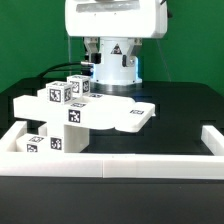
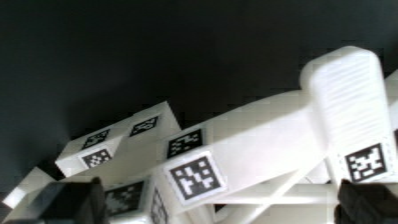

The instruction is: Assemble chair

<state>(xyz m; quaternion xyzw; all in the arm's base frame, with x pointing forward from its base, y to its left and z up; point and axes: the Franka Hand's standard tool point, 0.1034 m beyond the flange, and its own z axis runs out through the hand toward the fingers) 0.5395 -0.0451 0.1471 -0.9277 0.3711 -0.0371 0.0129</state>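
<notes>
The white chair pieces lie together on the black table. The flat seat panel [image 1: 125, 115] is in the middle, and blocky tagged bars and legs [image 1: 62, 98] are stacked at the exterior view's left, reaching down to the front rail. My white gripper [image 1: 108, 78] hangs just behind them, its fingertips in view above the pieces. In the wrist view the gripper [image 2: 228, 205] stands wide open. One dark finger [image 2: 68, 202] and the other [image 2: 381, 205] sit at either side, with tagged white bars [image 2: 214, 160] and a thick leg [image 2: 356, 110] between and beyond them. The fingers do not touch them.
A long low white border rail [image 1: 120, 160] runs along the front, with side arms [image 1: 212, 140] at both ends. A green wall stands behind. Black tabletop [image 1: 180, 110] shows at the exterior view's right.
</notes>
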